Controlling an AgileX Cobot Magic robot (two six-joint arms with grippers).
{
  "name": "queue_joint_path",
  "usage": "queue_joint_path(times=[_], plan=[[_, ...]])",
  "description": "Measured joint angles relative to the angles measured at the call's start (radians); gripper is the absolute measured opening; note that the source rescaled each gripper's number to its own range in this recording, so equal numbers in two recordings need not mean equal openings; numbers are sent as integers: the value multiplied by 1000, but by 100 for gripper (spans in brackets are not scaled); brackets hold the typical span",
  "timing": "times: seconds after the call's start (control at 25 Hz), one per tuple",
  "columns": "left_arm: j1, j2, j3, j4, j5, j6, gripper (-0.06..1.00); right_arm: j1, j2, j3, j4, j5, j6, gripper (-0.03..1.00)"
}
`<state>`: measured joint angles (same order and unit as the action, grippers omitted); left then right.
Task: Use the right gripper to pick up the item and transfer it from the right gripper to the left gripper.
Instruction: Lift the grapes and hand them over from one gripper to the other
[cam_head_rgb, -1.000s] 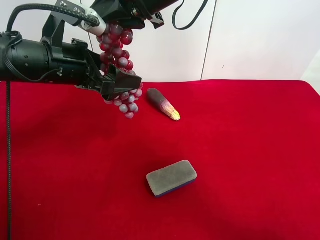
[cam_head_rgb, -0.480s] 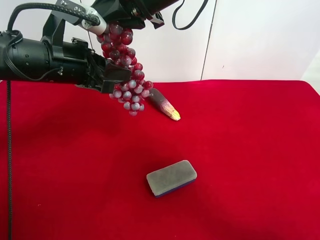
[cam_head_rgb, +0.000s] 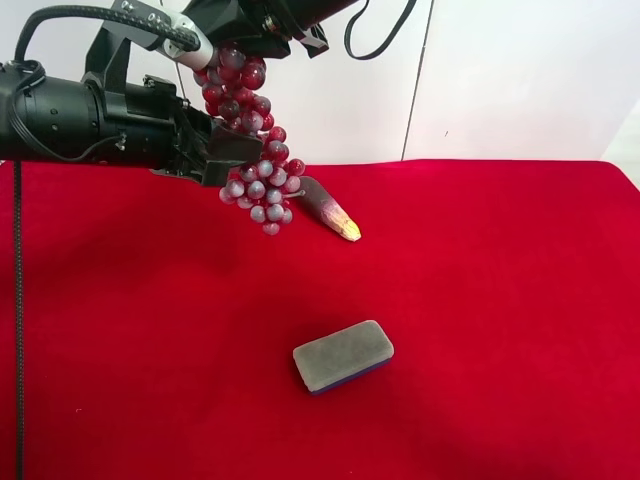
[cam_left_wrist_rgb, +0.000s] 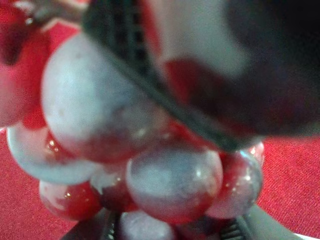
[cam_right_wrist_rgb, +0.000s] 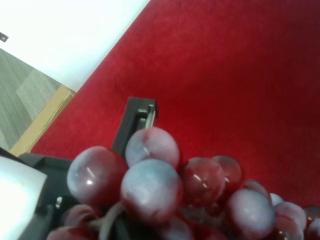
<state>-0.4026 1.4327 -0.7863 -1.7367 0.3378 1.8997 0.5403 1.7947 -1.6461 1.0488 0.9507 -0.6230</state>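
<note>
The item, a bunch of red and frosted grapes (cam_head_rgb: 256, 150), hangs in the air above the red cloth. Its top end is under the right gripper (cam_head_rgb: 236, 46), the slim arm coming in from the top, shut on the bunch's top. The left gripper (cam_head_rgb: 234, 156), on the thick black arm at the exterior high view's left, is shut on the bunch's middle. The lower grapes bulge out to the right of its jaws. In the right wrist view the grapes (cam_right_wrist_rgb: 150, 185) fill the lower part. Blurred grapes (cam_left_wrist_rgb: 170, 180) press against a black finger (cam_left_wrist_rgb: 150, 80) in the left wrist view.
A dark purple, yellow-tipped eggplant piece (cam_head_rgb: 330, 210) lies on the red cloth (cam_head_rgb: 500, 300) just below and right of the bunch. A grey sponge block (cam_head_rgb: 343, 356) lies nearer the front, in the middle. A white wall stands behind the table.
The left gripper's jaws have shut on the middle of the bunch. The lower grapes got pushed up and to the right. The right gripper has kept its hold at the top.
</note>
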Motion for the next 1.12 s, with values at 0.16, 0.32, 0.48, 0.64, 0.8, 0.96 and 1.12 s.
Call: queue_joint_path(times=[0.16, 0.32, 0.48, 0.64, 0.8, 0.96, 1.12], plan=[[0, 0, 0, 0, 0, 0, 1, 0, 0, 0, 0, 0, 0, 2], [0, -1, -1, -5, 1, 0, 1, -5, 1, 0, -14, -16, 0, 31], [0, -3, -1, -9, 1, 0, 1, -15, 4, 1, -42, -33, 0, 66], [0, -6, -1, -10, 1, -1, 1, -15, 5, 1, -50, -41, 0, 72], [0, -6, -1, -10, -1, -1, 1, -15, 5, 1, -58, -42, 0, 73], [0, -5, -1, 3, -21, 1, 1, -15, 5, 1, -95, -33, 51, 74], [0, 2, -1, 13, -33, 1, 1, -15, 5, -1, -141, -16, 103, 75]])
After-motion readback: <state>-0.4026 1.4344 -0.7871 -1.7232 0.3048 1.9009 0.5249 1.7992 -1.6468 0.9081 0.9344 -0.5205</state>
